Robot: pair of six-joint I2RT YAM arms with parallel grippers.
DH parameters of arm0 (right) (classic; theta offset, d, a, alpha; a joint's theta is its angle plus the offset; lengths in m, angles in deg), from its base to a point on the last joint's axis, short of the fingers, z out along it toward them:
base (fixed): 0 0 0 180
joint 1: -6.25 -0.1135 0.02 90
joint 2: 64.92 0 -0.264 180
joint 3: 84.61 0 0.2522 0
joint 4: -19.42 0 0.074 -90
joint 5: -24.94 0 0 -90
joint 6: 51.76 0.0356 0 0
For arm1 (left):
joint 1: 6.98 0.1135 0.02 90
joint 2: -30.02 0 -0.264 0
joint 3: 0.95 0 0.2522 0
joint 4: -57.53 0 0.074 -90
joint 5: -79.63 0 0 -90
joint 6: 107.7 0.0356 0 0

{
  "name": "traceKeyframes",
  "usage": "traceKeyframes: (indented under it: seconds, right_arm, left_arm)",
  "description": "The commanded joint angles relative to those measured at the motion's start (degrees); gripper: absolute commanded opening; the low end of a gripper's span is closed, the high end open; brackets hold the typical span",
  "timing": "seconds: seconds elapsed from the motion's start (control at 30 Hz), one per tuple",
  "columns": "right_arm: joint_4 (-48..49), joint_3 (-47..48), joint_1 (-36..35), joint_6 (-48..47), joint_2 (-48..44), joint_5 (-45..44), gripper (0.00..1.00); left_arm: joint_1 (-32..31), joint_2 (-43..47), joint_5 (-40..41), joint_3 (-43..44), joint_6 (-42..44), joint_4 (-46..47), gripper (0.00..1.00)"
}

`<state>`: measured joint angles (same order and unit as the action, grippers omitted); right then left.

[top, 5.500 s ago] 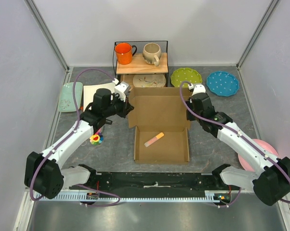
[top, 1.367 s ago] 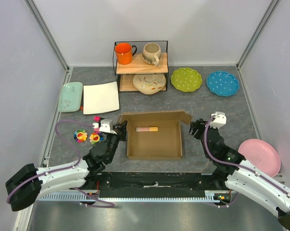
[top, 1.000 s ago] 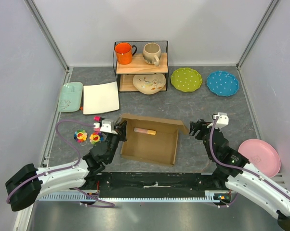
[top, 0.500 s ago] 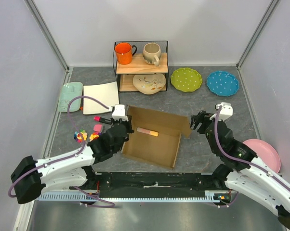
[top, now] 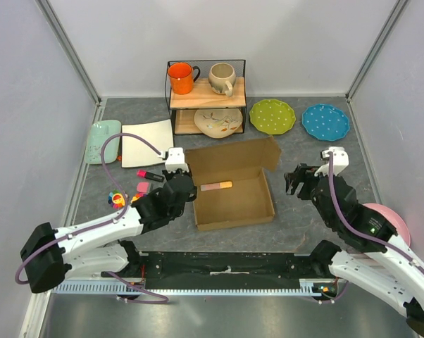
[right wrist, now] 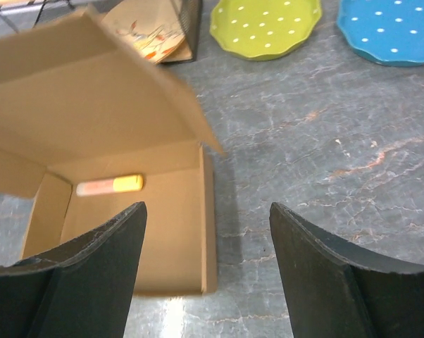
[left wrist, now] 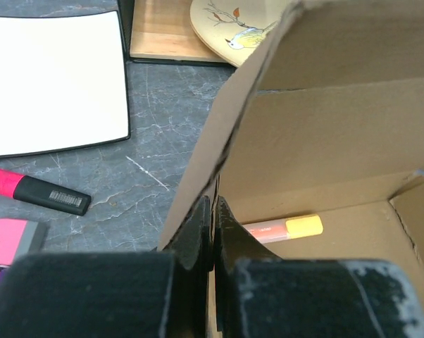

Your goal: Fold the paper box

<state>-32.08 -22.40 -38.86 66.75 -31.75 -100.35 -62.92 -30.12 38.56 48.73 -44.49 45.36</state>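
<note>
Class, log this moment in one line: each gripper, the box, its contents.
left gripper: shut on box wall | right gripper: open, beside box | lid: raised | inside: marker

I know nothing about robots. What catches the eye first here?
An open brown cardboard box sits in the middle of the table with a pink-and-yellow marker inside. The left gripper pinches its left wall; the right gripper stands open beside it, touching nothing.

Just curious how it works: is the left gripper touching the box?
Touching. The left wrist view shows the left gripper shut on a side wall of the box, pinching the cardboard.
</note>
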Motion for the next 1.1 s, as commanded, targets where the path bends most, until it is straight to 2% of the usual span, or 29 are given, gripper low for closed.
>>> traceKeyframes:
  seconds: [0.0,0.13,0.17,0.27,0.37,0.43,0.67,0.8,0.9,1.07]
  right_arm:
    - [-3.04,4.02,0.19,-6.44,3.46,8.91,0.78]
    - [-0.68,4.03,0.19,-9.43,9.63,8.49,0.78]
    - [0.63,3.68,0.1,-9.96,11.2,7.7,0.79]
    - [6.95,1.75,0.19,-11.28,12.53,3.57,0.79]
    - [19.14,-2.29,0.1,-14.09,10.62,1.98,0.8]
    - [22.17,-5.11,0.19,-16.63,9.81,2.07,0.82]
    - [20.15,-3.53,0.28,-19.9,15.43,1.19,0.87]
    - [22.09,-4.5,0.28,-19.81,17.63,-6.08,0.87]
    - [23.84,-5.46,0.54,-19.37,17.9,-8.3,0.87]
    - [28.23,-9.41,2.12,-19.63,15.26,-5.85,0.88]
  left_arm:
    - [0.31,-2.08,2.67,0.64,-3.19,-3.61,0.02]
    - [0.31,-2.44,1.44,0.47,1.63,-1.85,0.02]
    - [0.31,-2.26,1.0,0.29,2.78,1.2,0.02]
    - [0.31,-1.74,-2.16,-0.94,9.02,6.65,0.02]
    - [0.4,-0.77,-4.97,-2.52,14.47,11.75,0.02]
    - [0.48,-0.07,-7.78,-3.4,17.97,13.44,0.02]
    - [2.5,-1.47,-12.8,-2.79,21.16,15.11,0.02]
    - [3.47,-1.82,-15.43,-2.7,21.42,15.03,0.02]
    - [4.35,-1.47,-17.27,-2.79,21.6,14.5,0.02]
    - [7.5,-0.68,-23.33,-1.3,21.34,10.46,0.02]
